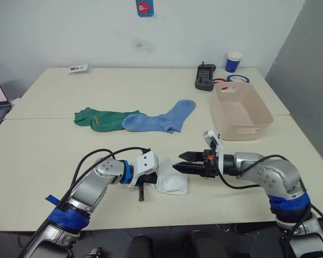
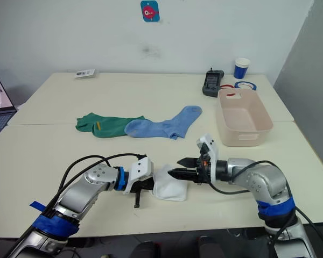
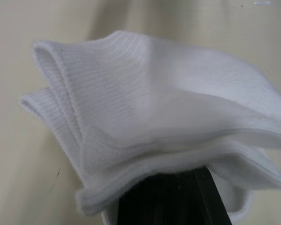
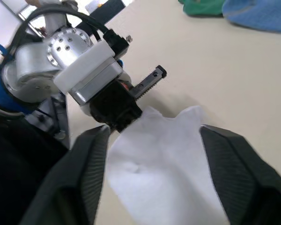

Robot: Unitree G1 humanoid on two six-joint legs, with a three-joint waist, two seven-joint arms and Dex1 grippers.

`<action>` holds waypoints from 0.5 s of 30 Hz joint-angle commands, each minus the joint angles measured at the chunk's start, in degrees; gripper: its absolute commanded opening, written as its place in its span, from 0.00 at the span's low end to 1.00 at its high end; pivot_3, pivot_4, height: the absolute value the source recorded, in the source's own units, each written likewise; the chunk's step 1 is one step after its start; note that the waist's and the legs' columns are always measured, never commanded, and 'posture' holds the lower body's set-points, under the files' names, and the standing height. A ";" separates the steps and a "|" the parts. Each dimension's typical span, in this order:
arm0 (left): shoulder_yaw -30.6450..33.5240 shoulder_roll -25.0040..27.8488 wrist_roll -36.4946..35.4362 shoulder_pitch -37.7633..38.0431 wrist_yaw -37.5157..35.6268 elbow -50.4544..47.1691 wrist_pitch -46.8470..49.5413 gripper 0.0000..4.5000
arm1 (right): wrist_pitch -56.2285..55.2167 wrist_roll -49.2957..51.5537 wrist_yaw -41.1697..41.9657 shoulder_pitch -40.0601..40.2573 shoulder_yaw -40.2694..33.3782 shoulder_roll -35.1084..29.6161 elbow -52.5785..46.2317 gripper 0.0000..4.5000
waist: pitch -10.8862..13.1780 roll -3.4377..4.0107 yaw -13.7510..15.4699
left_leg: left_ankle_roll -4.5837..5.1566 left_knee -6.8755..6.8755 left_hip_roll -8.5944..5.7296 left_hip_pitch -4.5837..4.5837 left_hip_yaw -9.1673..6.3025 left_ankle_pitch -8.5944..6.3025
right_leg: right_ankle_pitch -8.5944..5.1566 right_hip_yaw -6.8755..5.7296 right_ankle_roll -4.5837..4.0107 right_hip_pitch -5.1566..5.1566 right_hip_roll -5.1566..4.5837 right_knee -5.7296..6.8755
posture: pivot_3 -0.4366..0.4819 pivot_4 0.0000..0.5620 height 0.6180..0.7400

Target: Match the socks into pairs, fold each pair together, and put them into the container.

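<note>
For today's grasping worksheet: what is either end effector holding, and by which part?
The left end effector grips the folded white socks at their left edge; the right end effector is open, holding nothing.

even bright indoor light, soft short shadows on the table (image 1: 54,156). head views sharp, no glare. left wrist close-up soft-focus; right wrist view blurred at its near fingers (image 4: 239,164).

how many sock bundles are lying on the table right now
3: white folded cotton socks at the left gripper, open right gripper beside them; dark green socks mid-table; light blue socks overlapping them. Stacked layers may hide socks.
</note>
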 commanded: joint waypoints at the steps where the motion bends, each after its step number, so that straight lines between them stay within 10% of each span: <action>1: -0.61 0.88 1.34 0.69 0.30 0.54 1.31 0.00 | -12.90 -8.29 3.54 1.75 5.49 -0.78 -0.37 0.42 | 0.00 0.00 0.01 | 0.00 0.01 0.00 0.00 0.00 0.00 | 0.00 0.00 0.00 0.00 0.00 0.00 | 0.48 0.27 1.00; 6: -0.69 1.05 1.46 0.52 0.11 0.56 1.30 0.00 | -23.09 -16.25 5.96 2.73 9.89 -0.56 6.10 0.02 | 0.00 0.00 0.02 | 0.00 0.02 0.00 0.01 0.02 0.00 | 0.00 0.01 0.00 0.00 0.00 0.00 | 0.48 0.27 1.00; 15: 0.84 2.36 0.40 1.26 -0.53 -0.42 1.46 0.00 | -27.93 -22.68 8.46 4.17 13.06 -0.57 12.96 0.00 | -0.01 0.00 -0.06 | 0.00 0.01 0.02 0.07 0.08 0.00 | 0.00 0.02 -0.01 0.02 0.01 0.02 | 0.48 0.27 1.00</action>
